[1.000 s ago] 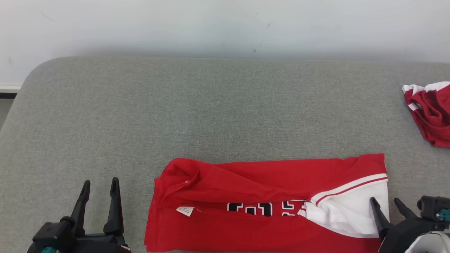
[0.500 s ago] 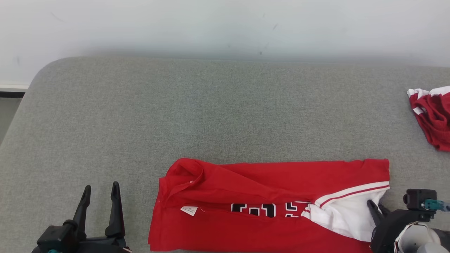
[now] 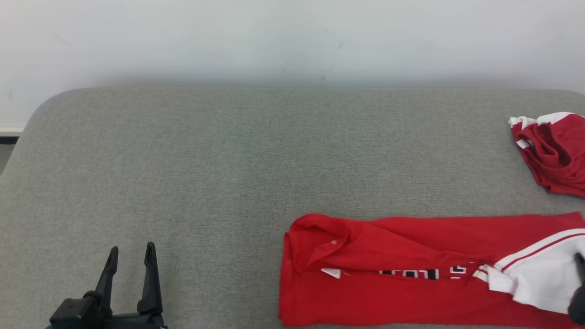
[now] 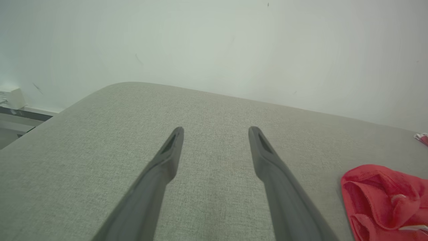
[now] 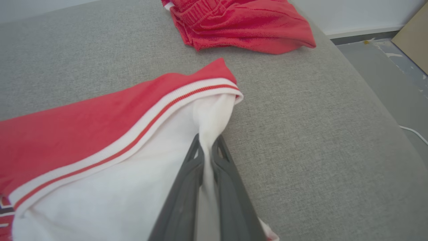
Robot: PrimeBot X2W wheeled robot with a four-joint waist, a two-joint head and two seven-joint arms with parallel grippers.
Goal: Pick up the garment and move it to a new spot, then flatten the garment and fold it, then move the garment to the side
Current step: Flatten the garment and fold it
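Note:
The garment is a red shirt folded into a long band, with a white striped sleeve end, lying flat on the grey padded table at the front right. In the right wrist view my right gripper is shut on a pinch of the garment's white fabric near its striped edge. A dark part of that gripper shows at the head view's right edge. My left gripper rests open over bare table at the front left, its fingers wide apart, with the garment's collar end off to the right.
A second red and white cloth lies crumpled at the table's right end. Past the rounded right edge is the floor with a white cable. A pale wall runs behind the table.
My right gripper has shut on the white sleeve end and dragged the garment to the right across the table. The head view has shifted slightly. The left gripper has stayed open and still.

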